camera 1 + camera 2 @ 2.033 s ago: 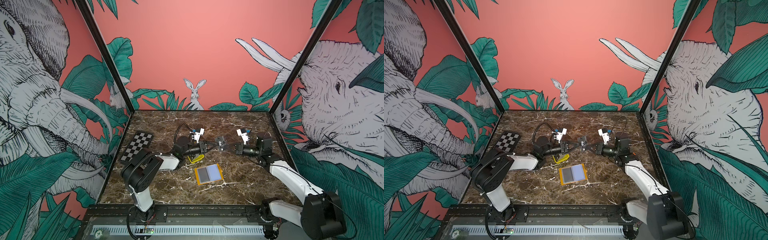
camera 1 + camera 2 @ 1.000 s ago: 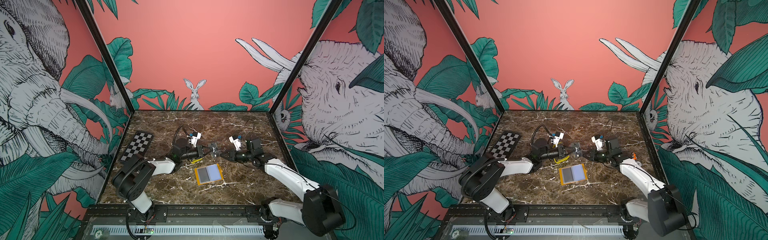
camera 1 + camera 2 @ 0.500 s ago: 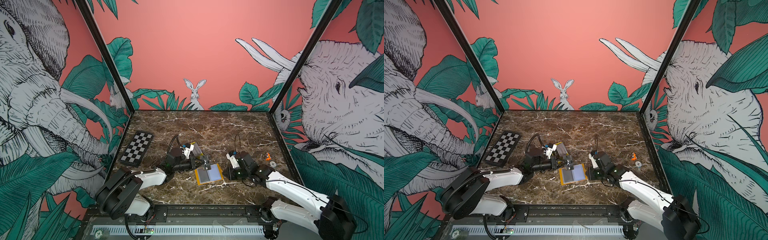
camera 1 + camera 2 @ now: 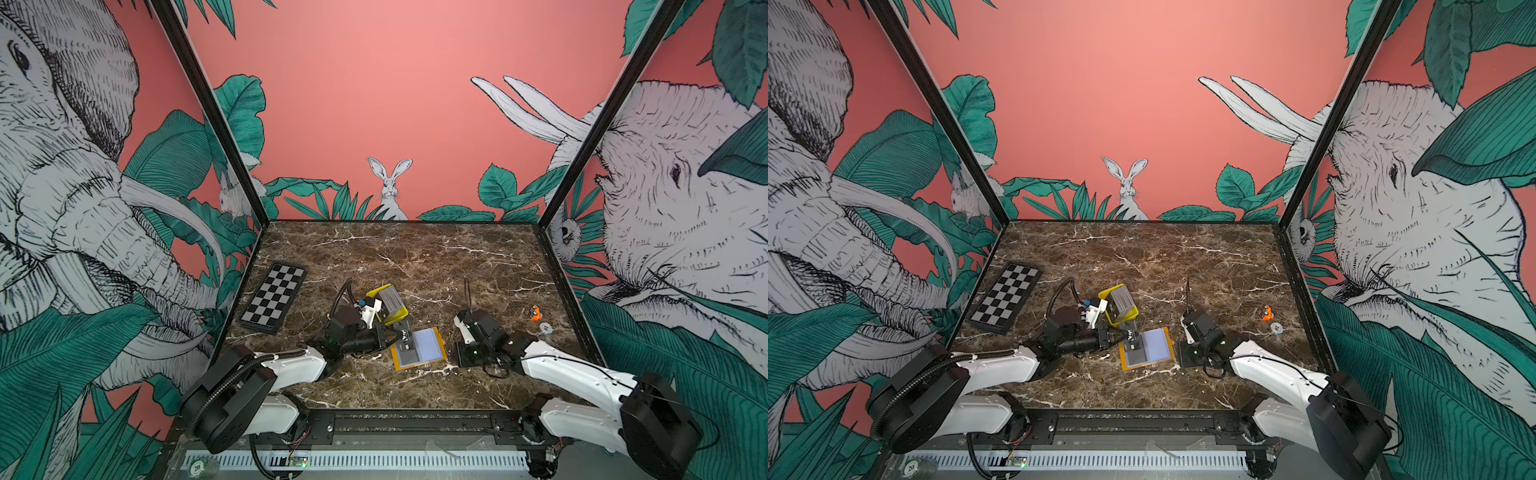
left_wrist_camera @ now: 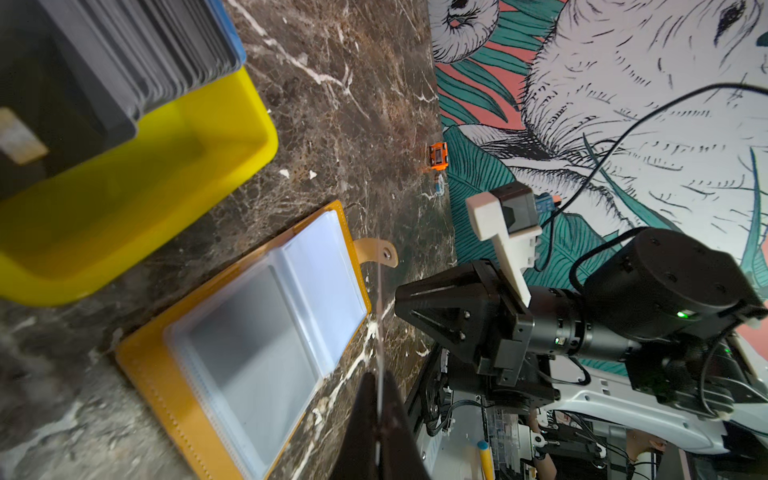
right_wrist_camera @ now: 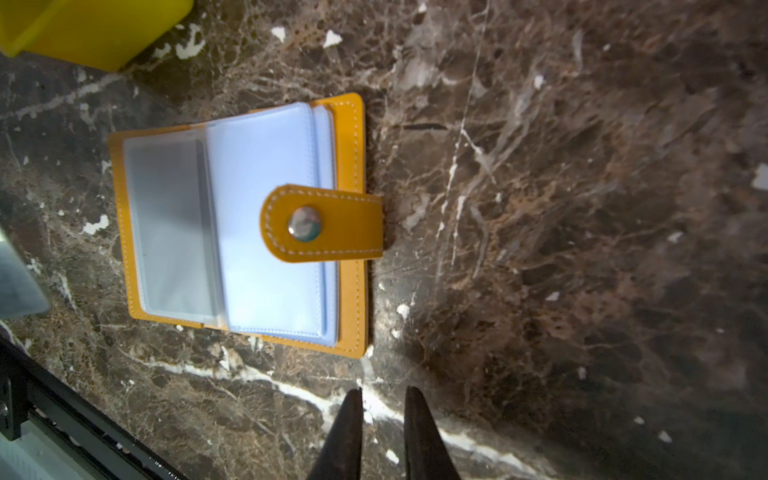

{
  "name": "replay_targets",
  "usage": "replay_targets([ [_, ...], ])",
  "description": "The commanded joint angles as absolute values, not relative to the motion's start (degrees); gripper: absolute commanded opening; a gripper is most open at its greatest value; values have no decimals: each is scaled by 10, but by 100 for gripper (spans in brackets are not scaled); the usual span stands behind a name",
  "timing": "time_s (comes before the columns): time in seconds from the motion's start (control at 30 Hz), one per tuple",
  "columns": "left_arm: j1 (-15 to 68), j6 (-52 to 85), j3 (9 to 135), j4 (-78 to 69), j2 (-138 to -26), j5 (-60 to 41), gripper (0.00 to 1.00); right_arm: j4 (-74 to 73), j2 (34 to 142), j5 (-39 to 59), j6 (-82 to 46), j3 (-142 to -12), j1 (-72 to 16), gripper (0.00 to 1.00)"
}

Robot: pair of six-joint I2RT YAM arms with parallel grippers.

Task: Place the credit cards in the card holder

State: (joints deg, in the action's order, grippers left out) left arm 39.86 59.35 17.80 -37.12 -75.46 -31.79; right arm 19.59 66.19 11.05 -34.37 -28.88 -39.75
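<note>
**Left arm.** The left gripper (image 4: 1122,334) is carrying one held card (image 4: 1133,334). Its fingers (image 5: 361,417) are closing flat on the card's side nearest the arm. The stack of credit cards (image 4: 390,302) is standing in the yellow tray (image 4: 397,319), at 12 o'clock from this gripper in both top views.

**Target.** The card holder (image 4: 428,350) is lying open on the surface (image 4: 415,266) with its clear sleeves facing up, at 3 o'clock from the left gripper. Its long axis is running roughly from 8 to 2 o'clock and its spine roughly from 12 to 6. The snap tab (image 6: 324,224) is sitting on the 3 o'clock side.

**Held card.** It is pointing toward 3 o'clock, long axis across the fingers and lettered black face showing. It is overlapping the holder's 9 o'clock page; contact cannot be told.

**Right arm.** The right gripper (image 6: 382,399) is hovering just beside the holder's 3 o'clock edge, fingers narrowly parted and holding nothing.

**Next move.** The left arm is nearer. Insertion is likely depending on matching the card's leading edge to a sleeve mouth, whose direction cannot be told.
</note>
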Motion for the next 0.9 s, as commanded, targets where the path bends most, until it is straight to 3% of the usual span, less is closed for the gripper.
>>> replay_targets([
  [0.0, 417, 593, 170, -385, -758, -302, 0, 174, 674, 100, -354, -301, -402, 19],
  [0.87, 441, 612, 182, -458, -846, -272, 0, 135, 707, 106, -374, -301, -410, 15],
])
